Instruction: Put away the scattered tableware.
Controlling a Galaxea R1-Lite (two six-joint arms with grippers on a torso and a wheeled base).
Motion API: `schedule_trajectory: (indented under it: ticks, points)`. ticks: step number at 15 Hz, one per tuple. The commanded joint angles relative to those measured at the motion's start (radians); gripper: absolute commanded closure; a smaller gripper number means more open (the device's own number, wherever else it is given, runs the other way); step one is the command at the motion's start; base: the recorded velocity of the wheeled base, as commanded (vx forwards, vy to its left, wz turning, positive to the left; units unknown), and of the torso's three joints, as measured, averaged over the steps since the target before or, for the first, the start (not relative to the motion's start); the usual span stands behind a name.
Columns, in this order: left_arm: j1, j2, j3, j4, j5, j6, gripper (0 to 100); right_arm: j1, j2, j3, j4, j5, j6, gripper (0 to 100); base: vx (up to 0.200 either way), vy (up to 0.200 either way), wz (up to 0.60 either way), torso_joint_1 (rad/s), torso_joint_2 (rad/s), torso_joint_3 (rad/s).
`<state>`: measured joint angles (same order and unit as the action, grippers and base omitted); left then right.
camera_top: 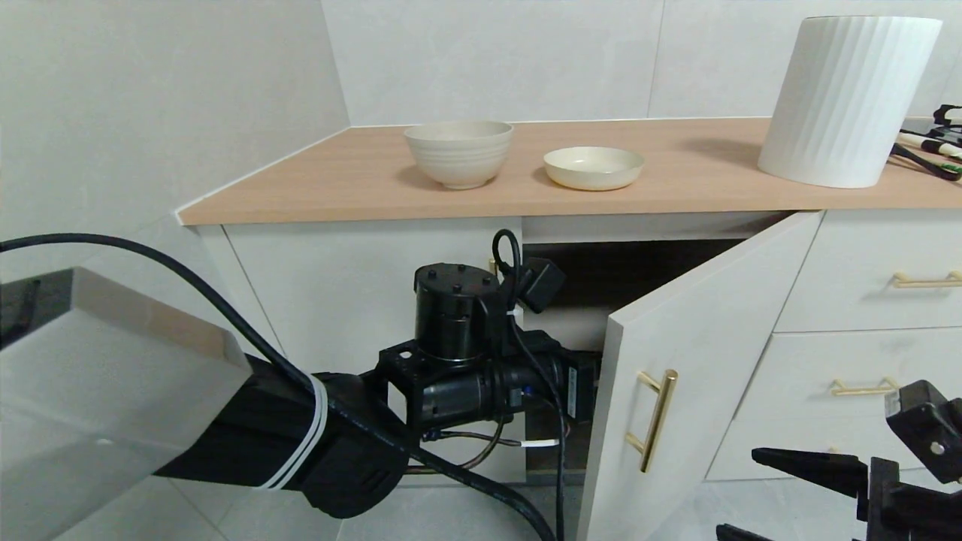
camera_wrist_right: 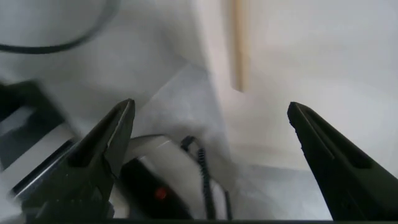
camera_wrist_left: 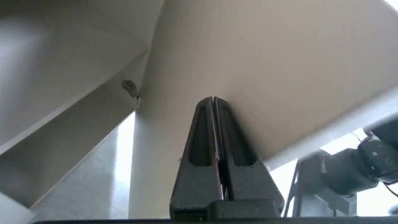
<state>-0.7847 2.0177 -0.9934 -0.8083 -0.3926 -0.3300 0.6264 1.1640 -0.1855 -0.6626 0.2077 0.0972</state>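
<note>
Left wrist view: the left gripper is seen clenched, fingers pressed together on nothing, close to the open cabinet door. The right gripper is spread wide and empty. The bowl and shallow dish are set apart on the countertop.

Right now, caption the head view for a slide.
Bowl and shallow dish on the countertop; left arm at the open cabinet door below, right gripper open.
</note>
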Motion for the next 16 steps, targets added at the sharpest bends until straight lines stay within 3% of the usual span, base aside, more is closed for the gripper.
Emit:
schedule_trajectory:
  ticks: [1,4,6,10,16]
  points:
    - [-0.028,0.0,-0.016,0.001,0.014,-0.001,100,0.053,-0.078,-0.017,0.037,0.001,-0.001,0,0.0,0.0,0.0,0.0,0.0,0.0]
    - [-0.056,-0.004,-0.016,0.003,0.037,-0.001,100,0.073,-0.161,-0.065,0.156,0.004,-0.001,0,0.0,0.0,0.0,0.0,0.0,0.0]
    - [-0.057,0.015,-0.021,0.003,0.038,-0.004,100,0.073,-0.178,-0.08,0.193,0.004,-0.001,0,-0.2,0.0,0.0,0.005,0.0,0.002]
    - [-0.056,0.058,-0.05,0.003,0.038,-0.009,100,0.082,-0.179,-0.08,0.193,0.006,-0.001,0,-0.05,0.0,0.0,0.002,0.0,-0.001]
    - [-0.064,0.128,-0.128,0.003,0.044,-0.044,100,0.113,-0.193,-0.081,0.193,0.004,-0.001,0,0.0,0.0,0.0,0.0,0.0,0.0]
